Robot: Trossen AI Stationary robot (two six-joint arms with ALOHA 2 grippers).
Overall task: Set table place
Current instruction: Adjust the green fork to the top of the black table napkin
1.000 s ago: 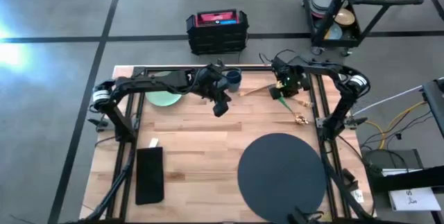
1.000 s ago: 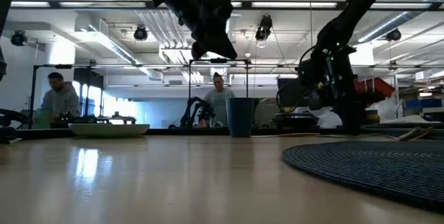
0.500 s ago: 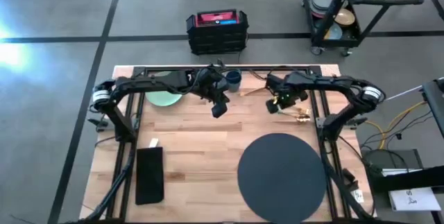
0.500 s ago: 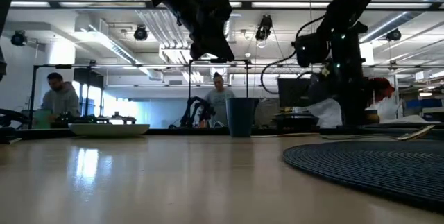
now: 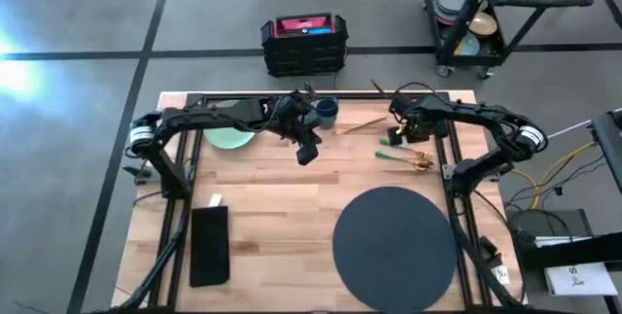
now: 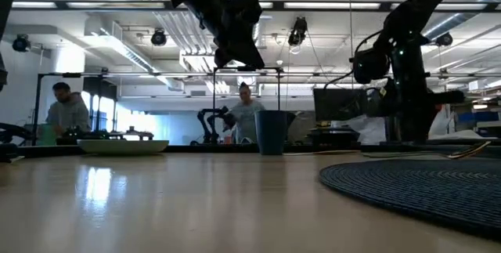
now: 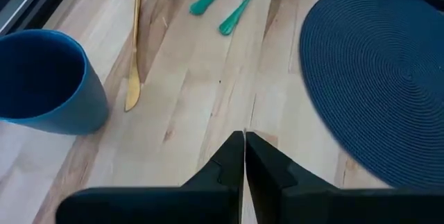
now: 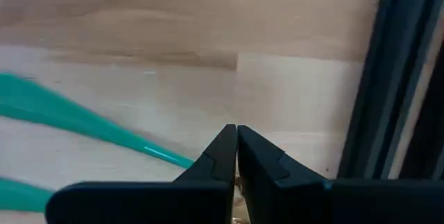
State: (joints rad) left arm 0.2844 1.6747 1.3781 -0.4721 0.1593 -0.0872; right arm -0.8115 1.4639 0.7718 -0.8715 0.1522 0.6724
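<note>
Cutlery [image 5: 403, 157] lies loose near the table's [image 5: 272, 207] far right corner, where our right gripper [image 5: 397, 136] has stayed over it, fingers pressed together and empty, so no piece has reached the placemat [image 5: 394, 246]. We hold our left gripper [image 5: 309, 151] closed and empty beside the cup [image 5: 327, 112]. Placemat looks woven in ribbed rings; handles are slim glossy green; plate [image 5: 228, 139] and napkin [image 5: 209, 246] wait left.

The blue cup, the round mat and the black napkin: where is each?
Blue cup [image 7: 41, 78]: left wrist view, its outer wall.
Round mat [image 5: 394, 246]: high view, its middle.
Black napkin [image 5: 210, 246]: high view, its middle.
</note>
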